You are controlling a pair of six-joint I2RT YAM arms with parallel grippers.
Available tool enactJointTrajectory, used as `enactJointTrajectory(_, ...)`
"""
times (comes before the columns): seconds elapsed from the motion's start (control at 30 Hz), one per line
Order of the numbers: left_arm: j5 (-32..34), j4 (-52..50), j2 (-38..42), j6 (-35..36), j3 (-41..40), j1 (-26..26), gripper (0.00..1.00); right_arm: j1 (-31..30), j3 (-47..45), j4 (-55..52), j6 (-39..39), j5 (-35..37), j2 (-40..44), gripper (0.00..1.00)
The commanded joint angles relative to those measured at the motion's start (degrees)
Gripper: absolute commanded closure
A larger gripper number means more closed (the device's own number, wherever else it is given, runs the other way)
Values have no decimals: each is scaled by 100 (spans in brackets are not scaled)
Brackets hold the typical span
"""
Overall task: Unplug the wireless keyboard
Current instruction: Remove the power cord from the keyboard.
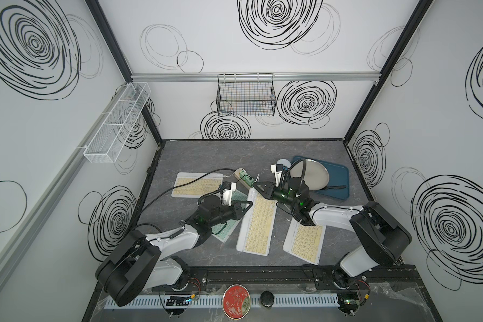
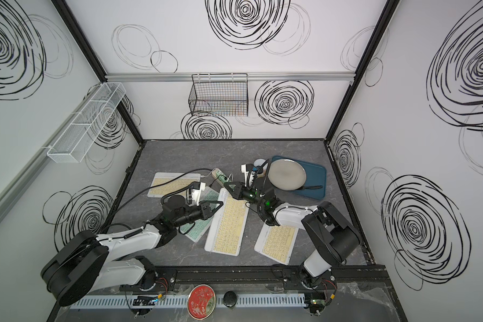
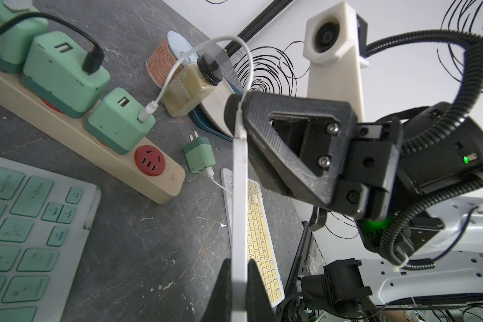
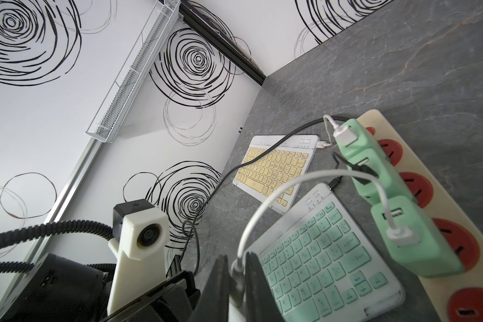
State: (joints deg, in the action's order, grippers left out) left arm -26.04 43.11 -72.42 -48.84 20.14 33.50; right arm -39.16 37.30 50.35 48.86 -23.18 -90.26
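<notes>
**Both grippers on the middle keyboard; plug at its far end**

White walls [image 1: 221, 50] with black scribbles box in a grey stone-look table [image 1: 207, 156]. The middle keyboard [image 1: 258, 223], white with yellow keys, is held up above mid-table. Its long axis runs from the front edge toward the power strip [image 3: 168, 184] at the table's centre.

- Left gripper [image 3: 240, 278]: holding the keyboard up by its near long edge, probably as an anchor.
- Right gripper [image 4: 236, 276]: nearer the port, pinching the plug [image 3: 239, 122] at the keyboard's far short end.
- White cable [image 4: 340, 172]: arcs slack to a green charger [image 4: 413, 245] on the strip.

Judgement: the pull should follow the long axis toward the back edge, and the strip crowds that path.
</notes>
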Motion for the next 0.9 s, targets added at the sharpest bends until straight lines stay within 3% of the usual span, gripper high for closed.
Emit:
enactJointTrajectory(0.0,-49,522,226,41,45,43,100,-22,154,168,51,-26,20,90)
enactJointTrajectory(0.4,-112,738,205,-63,-63,43,100,197,72,399,216,112,-3,97)
enactJointTrajectory(0.87,-107,-31,120,208,25,122,100,545,394,-405,-476,348,-11,100)
